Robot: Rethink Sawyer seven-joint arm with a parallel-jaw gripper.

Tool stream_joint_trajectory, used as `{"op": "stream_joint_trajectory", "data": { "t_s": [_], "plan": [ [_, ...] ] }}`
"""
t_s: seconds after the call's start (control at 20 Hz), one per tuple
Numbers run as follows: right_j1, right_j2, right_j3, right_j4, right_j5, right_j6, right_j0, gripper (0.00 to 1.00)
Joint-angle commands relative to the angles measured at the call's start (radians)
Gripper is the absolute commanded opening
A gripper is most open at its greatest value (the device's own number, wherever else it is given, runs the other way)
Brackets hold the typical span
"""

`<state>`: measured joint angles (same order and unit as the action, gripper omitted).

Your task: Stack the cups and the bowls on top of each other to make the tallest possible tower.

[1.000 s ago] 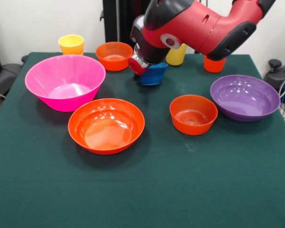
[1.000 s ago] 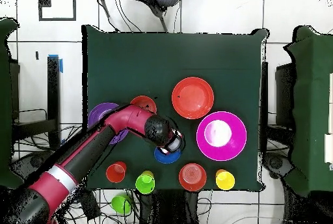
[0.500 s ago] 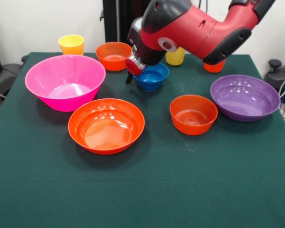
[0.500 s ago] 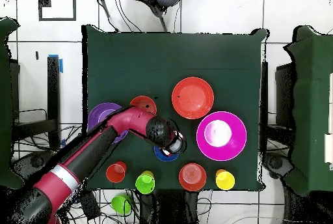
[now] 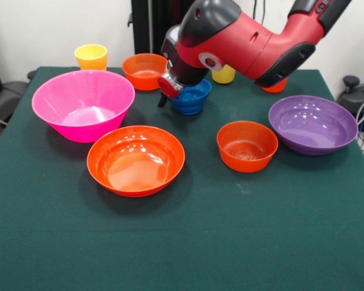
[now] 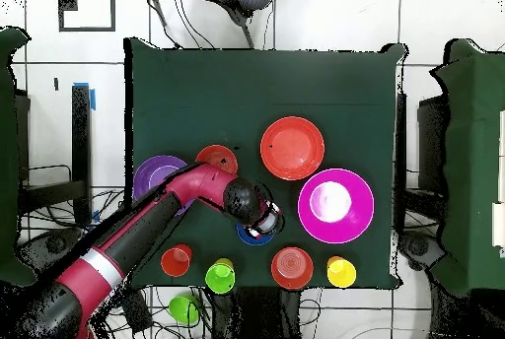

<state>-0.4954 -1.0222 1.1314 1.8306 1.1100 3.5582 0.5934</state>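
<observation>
My gripper (image 5: 165, 94) (image 6: 266, 222) is at the left rim of the small blue bowl (image 5: 191, 97) (image 6: 249, 237) and wide open; one dark finger shows outside it. The bowl sits slightly tilted at the table's far middle. To its left is the big pink bowl (image 5: 83, 104) (image 6: 335, 206), and in front of it the wide orange bowl (image 5: 136, 159) (image 6: 292, 148). A small orange bowl (image 5: 247, 145) and the purple bowl (image 5: 312, 124) stand to the right. Another small orange bowl (image 5: 144, 71) and a yellow cup (image 5: 91, 57) stand at the back left.
Behind my arm stand a second yellow cup (image 5: 224, 75) and an orange cup (image 5: 273, 86), both partly hidden. A light green cup (image 6: 183, 307) shows past the table's edge by the robot's base. The green cloth (image 5: 182, 242) covers the table.
The blue bowl was tilted under the gripper a second ago and is still slightly tilted. The arm has come down slightly and shifted a little toward the pink bowl.
</observation>
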Motion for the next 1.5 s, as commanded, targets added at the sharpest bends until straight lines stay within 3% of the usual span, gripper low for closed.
{"op": "stream_joint_trajectory", "data": {
  "t_s": [0.05,0.2,0.45,0.55,0.9,1.1,1.2,1.35,1.5],
  "plan": [
    [-0.022,0.116,-0.115,-0.062,-0.092,0.119,0.005,1.0],
    [0.011,0.119,-0.093,-0.075,-0.094,0.081,-0.006,1.0],
    [0.163,0.11,-0.025,-0.077,-0.013,-0.041,-0.072,1.0],
    [0.199,0.103,-0.021,-0.069,0.013,-0.046,-0.088,1.0],
    [0.267,0.111,0.0,-0.043,0.027,-0.064,-0.111,1.0],
    [0.301,0.112,0.021,-0.006,0.038,-0.127,-0.134,1.0],
    [0.311,0.116,0.038,-0.003,0.005,-0.172,-0.144,1.0],
    [0.297,0.117,0.044,-0.038,-0.143,-0.23,-0.151,1.0],
    [0.311,0.132,0.059,-0.057,-0.217,-0.307,-0.17,1.0]
  ]
}}
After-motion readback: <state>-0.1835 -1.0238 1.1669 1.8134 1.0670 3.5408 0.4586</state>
